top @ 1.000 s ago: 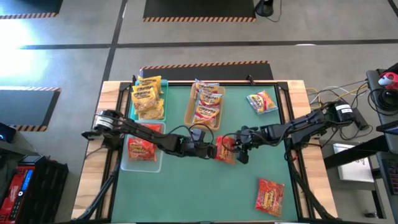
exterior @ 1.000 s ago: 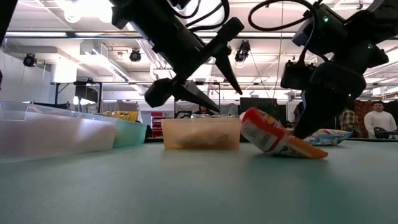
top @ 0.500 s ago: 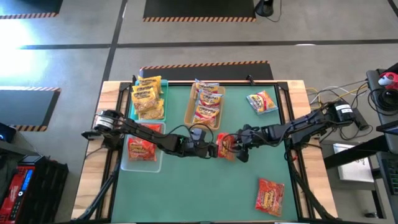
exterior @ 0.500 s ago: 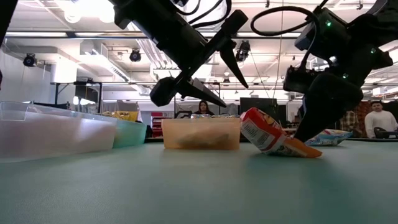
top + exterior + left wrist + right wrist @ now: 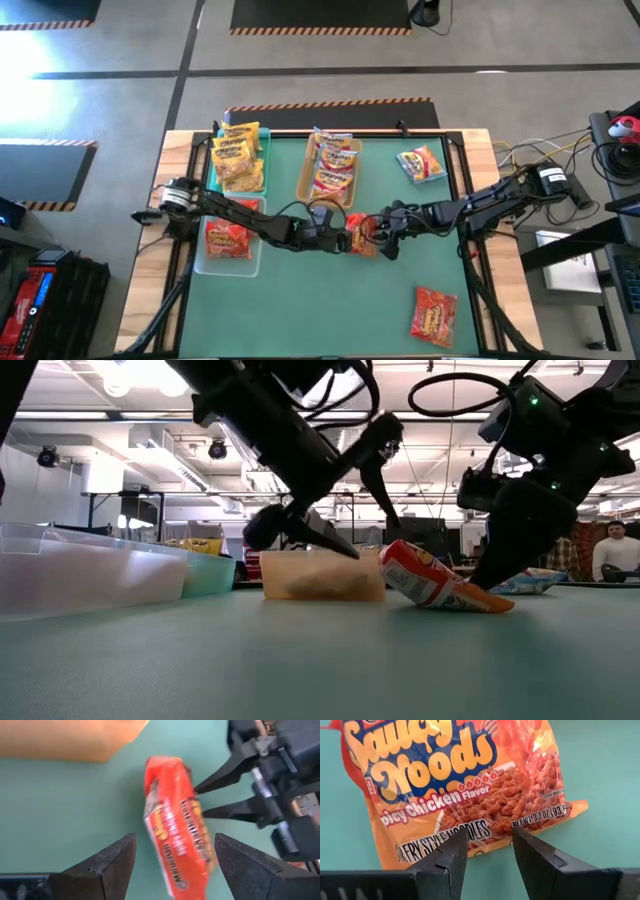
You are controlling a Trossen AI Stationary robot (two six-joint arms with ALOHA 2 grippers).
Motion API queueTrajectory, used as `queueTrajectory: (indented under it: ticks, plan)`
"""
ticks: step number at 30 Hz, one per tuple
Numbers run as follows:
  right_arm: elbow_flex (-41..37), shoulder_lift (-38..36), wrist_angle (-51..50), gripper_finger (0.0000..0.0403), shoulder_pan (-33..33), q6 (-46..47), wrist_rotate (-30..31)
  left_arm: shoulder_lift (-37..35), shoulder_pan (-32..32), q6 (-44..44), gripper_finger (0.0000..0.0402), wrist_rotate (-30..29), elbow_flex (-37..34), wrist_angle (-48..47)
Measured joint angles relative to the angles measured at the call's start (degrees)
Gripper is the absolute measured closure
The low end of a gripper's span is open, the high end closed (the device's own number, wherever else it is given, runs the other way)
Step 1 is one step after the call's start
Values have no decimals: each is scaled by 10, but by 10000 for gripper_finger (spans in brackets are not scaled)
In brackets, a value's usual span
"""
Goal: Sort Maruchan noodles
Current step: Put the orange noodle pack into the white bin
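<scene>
With my right hand (image 5: 383,243) I supported one edge of the crinkly orange-and-red plastic noodle packet (image 5: 362,234) near the middle of the green bench (image 5: 300,310), propping it tilted so my left hand (image 5: 340,241), fingers spread at its nine o'clock side, could take it.

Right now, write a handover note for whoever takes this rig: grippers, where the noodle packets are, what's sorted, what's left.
Left gripper: open, facing the centre packet.
Right gripper: at that packet's far edge, which is propped on edge; grip unclear.
Sorted: yellow packets in the teal tray, white-and-red ones in the tan tray, red ones in the clear tray.
Left: the centre packet, one at the table's back right, one at front right.
</scene>
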Motion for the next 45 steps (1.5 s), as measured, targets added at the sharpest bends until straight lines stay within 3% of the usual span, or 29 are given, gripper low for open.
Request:
queueTrajectory:
  ticks: [11, 20, 33, 38, 45]
  plan:
    - [-32, -1, 14, 255, 0, 14, 2, 59, 14, -9, 144, 17, 0, 127]
    - [-32, -1, 26, 255, 0, 17, 1, 63, 20, 2, 145, 17, 0, 122]
    - [-32, 0, 34, 255, 0, 11, 0, 94, 26, -5, 148, 44, 0, 193]
    - [-32, 0, 34, 255, 0, 11, -1, 94, 26, -5, 176, 44, 0, 193]
    - [-32, 0, 35, 255, 0, 9, -1, 94, 26, -5, 258, 48, 0, 192]
